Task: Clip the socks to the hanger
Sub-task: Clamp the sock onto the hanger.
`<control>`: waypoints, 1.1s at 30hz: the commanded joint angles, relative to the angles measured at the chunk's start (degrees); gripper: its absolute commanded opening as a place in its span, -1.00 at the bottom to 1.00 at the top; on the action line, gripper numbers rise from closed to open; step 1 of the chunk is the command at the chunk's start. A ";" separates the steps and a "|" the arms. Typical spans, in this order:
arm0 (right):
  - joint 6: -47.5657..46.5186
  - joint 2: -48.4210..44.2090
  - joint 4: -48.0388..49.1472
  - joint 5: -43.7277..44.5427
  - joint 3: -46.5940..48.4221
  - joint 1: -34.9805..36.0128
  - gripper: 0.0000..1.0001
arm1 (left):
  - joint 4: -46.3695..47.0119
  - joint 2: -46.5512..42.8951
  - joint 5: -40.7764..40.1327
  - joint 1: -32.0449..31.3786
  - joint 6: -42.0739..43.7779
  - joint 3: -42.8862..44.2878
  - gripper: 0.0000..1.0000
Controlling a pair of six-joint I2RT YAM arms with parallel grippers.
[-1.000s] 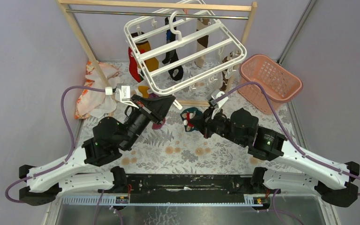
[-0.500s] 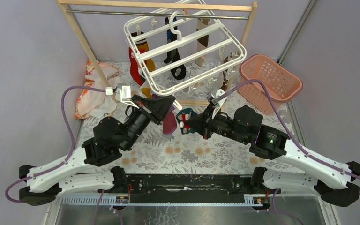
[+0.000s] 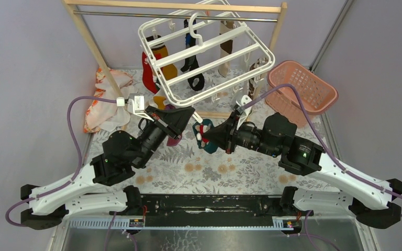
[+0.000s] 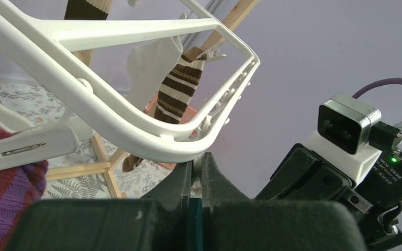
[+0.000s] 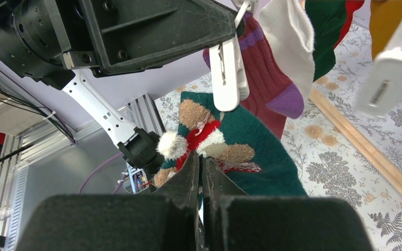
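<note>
At the far left, a crumpled orange-and-white cloth point(image 3: 103, 102) is lying against the purple wall point(image 3: 26, 63), just beside the slanting post of the wooden rack point(image 3: 86, 36). The left arm is reaching inward, and the left claw point(image 4: 197, 157) is sitting with its fingers pressed together, tips just under the near rim of the hanger point(image 3: 209, 57). Whether anything is caught between them I cannot tell. A white clip point(image 5: 229, 73) is dangling right at that claw's tip, with a ribbed maroon sock point(image 5: 264, 68) hanging just behind it.

The hanger, a white plastic frame of parallel bars, is hanging by its hook from the rack's metal rod point(image 3: 115, 14). It is tilting, its near rim passing close over the left claw and leaving little room there. Other socks point(image 3: 147, 76) are hanging from it, with a brown-striped sock point(image 4: 175, 89) at its right edge.

To the right, the right claw point(image 5: 199, 157) is pinching the teal sock point(image 5: 272, 167), a knit one with a fluffy bear motif. It is holding the sock in the air just below the clip and near the left claw. Farther right, a pink lattice basket point(image 3: 303, 91) is resting at the far right corner of the bench point(image 3: 209, 172). The bench is wearing a fern-printed cover, and plain purple walls are closing in on both sides.
</note>
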 commanded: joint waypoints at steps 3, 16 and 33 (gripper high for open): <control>-1.66 0.89 2.95 -0.75 2.67 0.31 -1.00 | -2.59 0.42 1.96 -0.35 -0.29 -0.55 -1.00; -4.65 1.58 1.92 1.72 4.79 0.31 -1.00 | -4.28 -0.45 3.34 -0.35 -1.45 -0.01 -1.00; -7.32 2.19 1.71 5.04 5.66 0.30 -1.00 | -6.28 -0.25 6.63 -0.35 -2.88 1.39 -1.00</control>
